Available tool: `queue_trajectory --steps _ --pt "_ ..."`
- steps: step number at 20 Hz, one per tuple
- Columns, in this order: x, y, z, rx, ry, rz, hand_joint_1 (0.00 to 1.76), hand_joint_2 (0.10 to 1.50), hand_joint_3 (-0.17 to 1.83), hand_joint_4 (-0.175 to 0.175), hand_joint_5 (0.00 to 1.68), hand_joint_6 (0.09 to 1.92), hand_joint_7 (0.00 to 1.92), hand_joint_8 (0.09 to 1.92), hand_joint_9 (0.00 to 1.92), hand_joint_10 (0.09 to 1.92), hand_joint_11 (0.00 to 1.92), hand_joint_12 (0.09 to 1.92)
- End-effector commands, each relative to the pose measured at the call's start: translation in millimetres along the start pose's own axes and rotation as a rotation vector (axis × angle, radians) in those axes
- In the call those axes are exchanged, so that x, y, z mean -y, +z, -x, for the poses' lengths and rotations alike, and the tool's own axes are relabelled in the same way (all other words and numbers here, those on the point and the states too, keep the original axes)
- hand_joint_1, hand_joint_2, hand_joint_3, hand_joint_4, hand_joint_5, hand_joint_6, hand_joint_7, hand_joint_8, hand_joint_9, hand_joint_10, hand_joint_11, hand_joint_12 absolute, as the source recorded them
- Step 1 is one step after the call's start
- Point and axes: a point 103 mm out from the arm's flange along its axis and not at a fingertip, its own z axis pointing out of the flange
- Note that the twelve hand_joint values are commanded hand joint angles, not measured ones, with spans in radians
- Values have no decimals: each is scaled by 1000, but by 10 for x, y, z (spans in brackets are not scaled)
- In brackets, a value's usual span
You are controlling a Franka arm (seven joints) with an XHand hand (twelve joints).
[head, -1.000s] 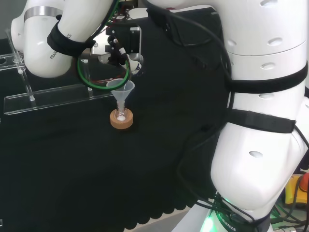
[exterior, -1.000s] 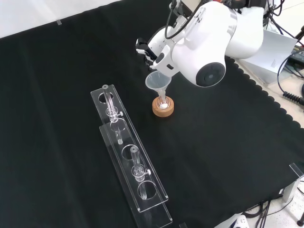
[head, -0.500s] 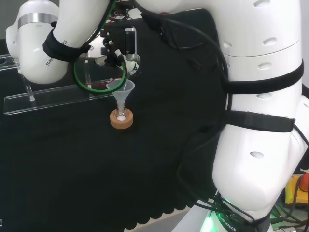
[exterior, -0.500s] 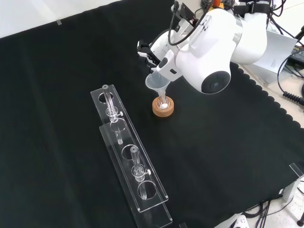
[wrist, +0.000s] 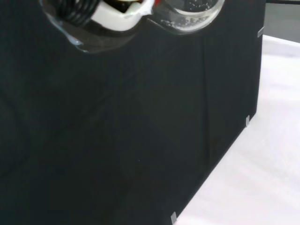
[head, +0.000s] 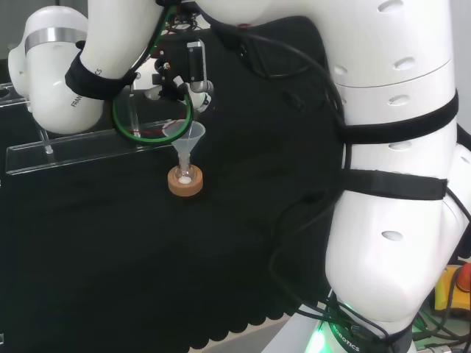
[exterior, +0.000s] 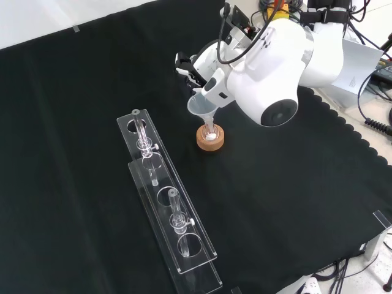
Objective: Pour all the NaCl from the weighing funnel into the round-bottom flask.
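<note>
A small round-bottom flask (head: 185, 175) (exterior: 210, 134) stands on a cork ring (head: 185, 185) (exterior: 210, 141), with white powder in its bottom. A clear plastic funnel (head: 185, 135) (exterior: 201, 105) sits in the flask's neck. Just above and behind that funnel's rim hangs the black and white hand (head: 182, 68) (exterior: 192, 65). In the wrist view the hand (wrist: 119, 15) is curled beside a clear glass weighing funnel (wrist: 190, 11) with white grains clinging inside. How the weighing funnel is tilted cannot be made out.
One long clear two-level rack lies left of the flask in the front view, with clear posts holding its upper plate over its base. The arm's big white link (exterior: 269, 67) hangs over the cloth beside the hand. The cloth's scalloped edge (exterior: 361, 138) runs at the front view's right.
The arm's links have swung a little and the hand has hardly moved in the head view. Flask, funnel and cork ring stay in place.
</note>
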Motion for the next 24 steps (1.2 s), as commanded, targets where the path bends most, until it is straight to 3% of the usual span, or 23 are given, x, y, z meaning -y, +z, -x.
queue_trajectory --steps 1,18,24 --pt "3 -21 -2 11 15 -5 1100 898 219 175 1231 615 1433 167 1449 87 1145 809" --pt "83 164 32 -98 27 40 1100 897 223 175 1230 617 1434 164 1451 87 1151 807" --pt "119 283 106 -261 34 89 1100 897 224 175 1229 618 1434 163 1451 87 1155 807"
